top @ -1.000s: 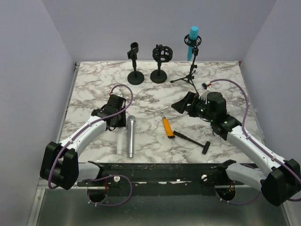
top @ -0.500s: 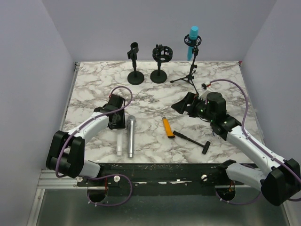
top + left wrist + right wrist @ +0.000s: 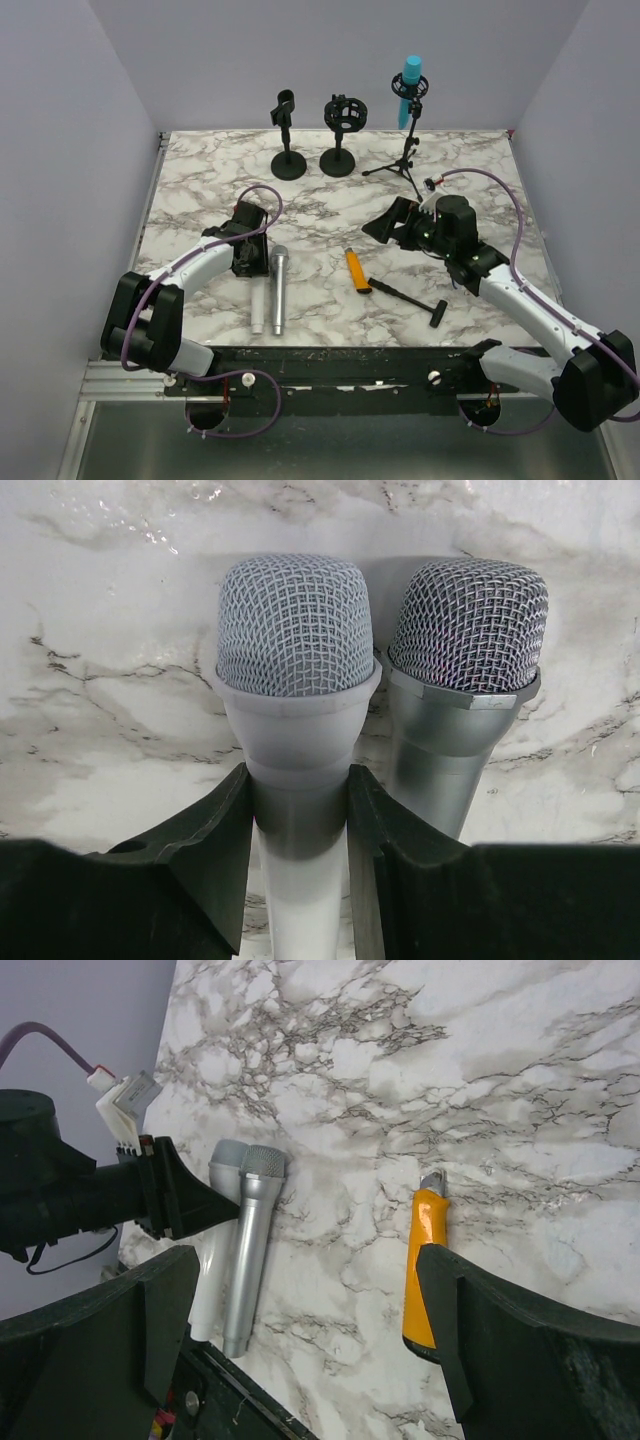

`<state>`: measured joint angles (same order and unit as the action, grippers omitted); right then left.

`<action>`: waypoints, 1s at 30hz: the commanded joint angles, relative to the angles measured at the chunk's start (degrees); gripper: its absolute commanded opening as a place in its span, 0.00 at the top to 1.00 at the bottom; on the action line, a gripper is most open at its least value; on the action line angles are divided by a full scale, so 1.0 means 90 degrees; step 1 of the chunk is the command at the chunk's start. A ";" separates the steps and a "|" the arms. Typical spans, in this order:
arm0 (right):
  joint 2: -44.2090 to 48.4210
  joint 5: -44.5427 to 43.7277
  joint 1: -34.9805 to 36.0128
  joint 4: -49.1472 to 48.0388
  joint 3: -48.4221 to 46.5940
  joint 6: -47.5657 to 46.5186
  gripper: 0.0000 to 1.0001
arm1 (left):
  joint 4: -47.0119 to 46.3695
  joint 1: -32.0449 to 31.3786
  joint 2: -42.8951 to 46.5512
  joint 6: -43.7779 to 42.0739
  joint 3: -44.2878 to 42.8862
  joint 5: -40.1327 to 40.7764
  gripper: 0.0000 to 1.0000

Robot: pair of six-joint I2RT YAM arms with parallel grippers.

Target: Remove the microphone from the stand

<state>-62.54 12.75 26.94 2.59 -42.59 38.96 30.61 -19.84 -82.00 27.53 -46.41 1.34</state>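
Note:
A blue microphone [image 3: 410,78] sits upright in a black tripod stand [image 3: 405,152] at the back right. My right gripper [image 3: 388,225] is open and empty, well in front of that stand; in the right wrist view it [image 3: 305,1260] hovers over bare marble. My left gripper [image 3: 252,262] is at the table's left, its fingers around the neck of a white microphone [image 3: 295,630]. The white microphone [image 3: 257,305] lies flat beside a silver microphone [image 3: 276,290], which also shows in the left wrist view [image 3: 465,630].
Two empty round-base stands are at the back: one with a clip [image 3: 288,160], one with a shock mount [image 3: 340,155]. An orange utility knife [image 3: 355,270] and a black T-shaped tool [image 3: 410,297] lie mid-table. The knife also shows in the right wrist view [image 3: 425,1260].
The left gripper has dropped slightly, and the white microphone's tail still shows on the table beside the silver one. The right arm has barely shifted.

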 commanded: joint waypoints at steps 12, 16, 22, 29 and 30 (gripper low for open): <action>-0.0178 -0.0024 0.0015 -0.0121 0.0071 -0.0267 0.00 | 0.0084 0.0036 0.0292 0.0336 0.0085 -0.0258 0.47; -0.0164 0.0125 0.0015 -0.0549 0.0371 0.0026 0.00 | 0.0105 0.0036 0.0668 0.0358 0.0214 -0.0683 0.47; -0.0717 0.0322 0.0015 -0.0712 0.0091 0.0149 0.00 | 0.0281 0.0036 0.1215 0.0273 0.0028 -0.0702 0.42; -0.1308 0.0523 0.0015 -0.1104 -0.0187 0.0780 0.00 | -0.0194 0.0036 0.2202 0.0217 -0.0057 -0.1158 0.29; -0.1369 0.0534 0.0012 -0.1172 -0.0209 0.0919 0.01 | -0.0247 0.0036 0.2283 0.0165 -0.0123 -0.1257 0.28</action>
<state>-72.97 15.14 26.94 -3.29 -41.89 42.63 31.38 -19.84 -65.34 30.24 -45.17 -5.72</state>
